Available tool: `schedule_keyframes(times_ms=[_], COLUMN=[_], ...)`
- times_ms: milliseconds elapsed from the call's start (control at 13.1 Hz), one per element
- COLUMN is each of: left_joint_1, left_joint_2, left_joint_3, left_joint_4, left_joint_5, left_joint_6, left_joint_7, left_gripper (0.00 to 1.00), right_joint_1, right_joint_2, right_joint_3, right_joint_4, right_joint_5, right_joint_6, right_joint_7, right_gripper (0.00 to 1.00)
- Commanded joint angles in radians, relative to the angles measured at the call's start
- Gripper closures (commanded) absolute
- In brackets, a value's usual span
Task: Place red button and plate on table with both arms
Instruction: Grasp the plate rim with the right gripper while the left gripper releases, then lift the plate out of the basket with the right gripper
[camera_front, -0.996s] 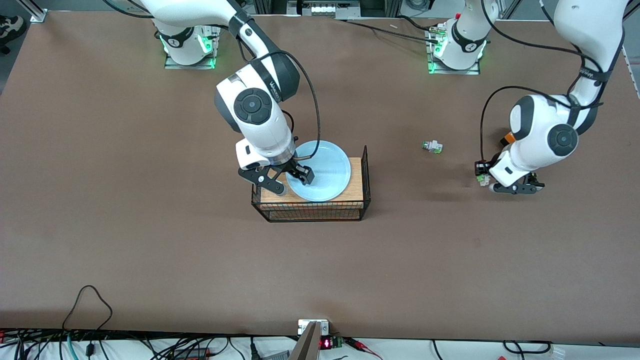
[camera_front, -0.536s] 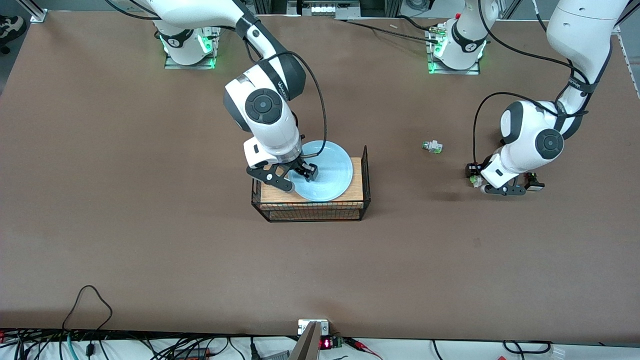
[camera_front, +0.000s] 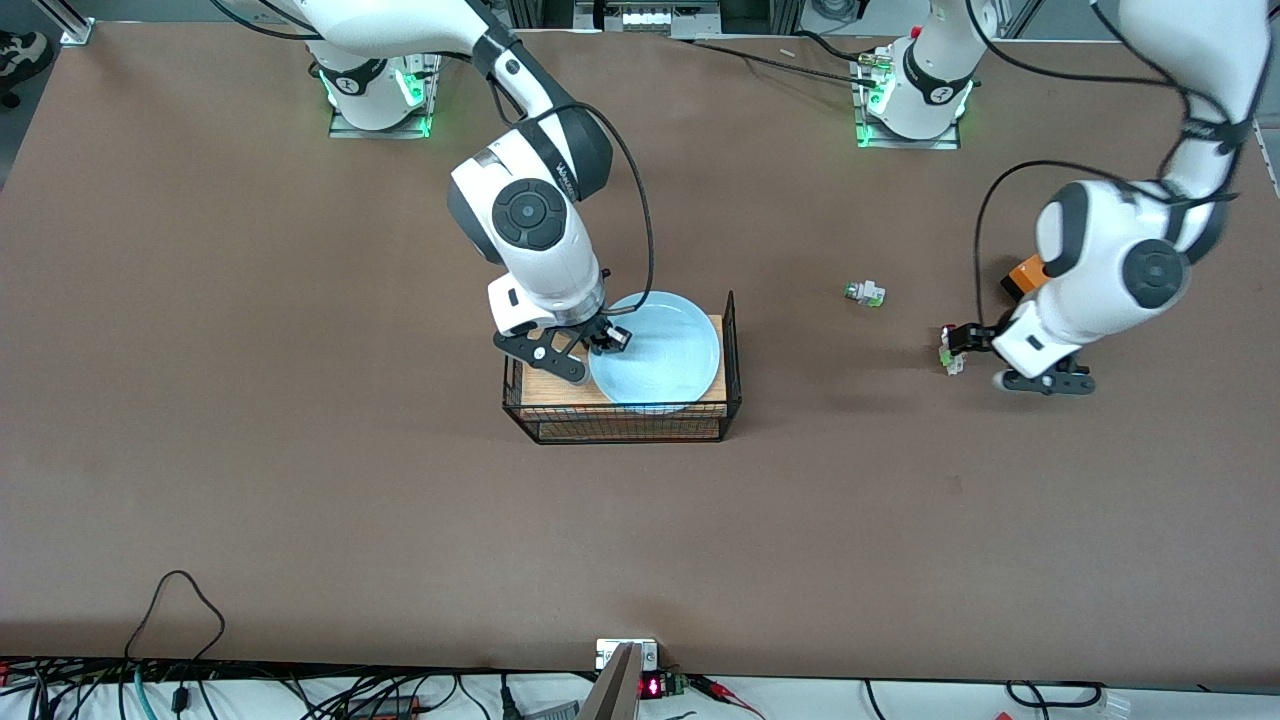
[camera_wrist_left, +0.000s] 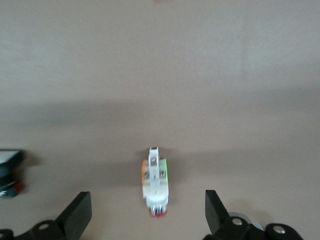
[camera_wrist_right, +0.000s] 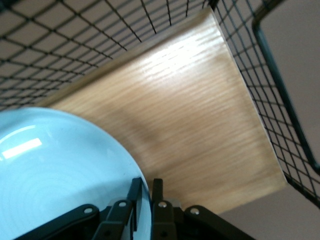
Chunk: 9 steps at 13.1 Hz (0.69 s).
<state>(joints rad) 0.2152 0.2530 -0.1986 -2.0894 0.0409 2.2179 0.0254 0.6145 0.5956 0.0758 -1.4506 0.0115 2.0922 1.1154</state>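
Blue plate (camera_front: 660, 350) shifted, right gripper (camera_front: 597, 349) clamped

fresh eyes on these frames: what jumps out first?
The pale blue plate on the wood-topped wire rack at mid-table, with the right pincer shut on its rim. Next, toward the left arm's end of the table, the left pincer hangs open over the red button, which lies on the brown table between its fingers.
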Motion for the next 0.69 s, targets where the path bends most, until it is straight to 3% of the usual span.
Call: schedule_keyframes(times_ms=[0,306,460,613], left_joint_1=[-0.013,-0.008,-0.016,-0.011], left_joint_2=[0.003,0.003,0.003,0.003], left_joint_3=[-0.002,0.001,-0.001,-0.004], left_joint_4=[0.260,0.478,0.599,0.646], left_joint_5=[-0.016,-0.007,-0.003,-0.003], left_joint_6=[-0.308,-0.528,-0.633,-0.652], left_joint_7=[0.013,0.016,0.013,0.014], left_gripper=[0.00,0.00,0.00,0.00], right_joint_1=[-0.004,-0.009,-0.010,-0.012], right_joint_2=[0.001,-0.065,-0.111,-0.145], right_joint_3=[-0.004,-0.004,-0.013,-0.013], right_joint_4=[0.010,0.016,0.018,0.018], right_joint_5=[0.015,0.031,0.123,0.140], right_joint_6=[-0.078,-0.185,-0.237,-0.280], right_joint_7=[0.003,-0.002,-0.003,0.000], right_gripper=[1.00,1.00,1.00,1.00])
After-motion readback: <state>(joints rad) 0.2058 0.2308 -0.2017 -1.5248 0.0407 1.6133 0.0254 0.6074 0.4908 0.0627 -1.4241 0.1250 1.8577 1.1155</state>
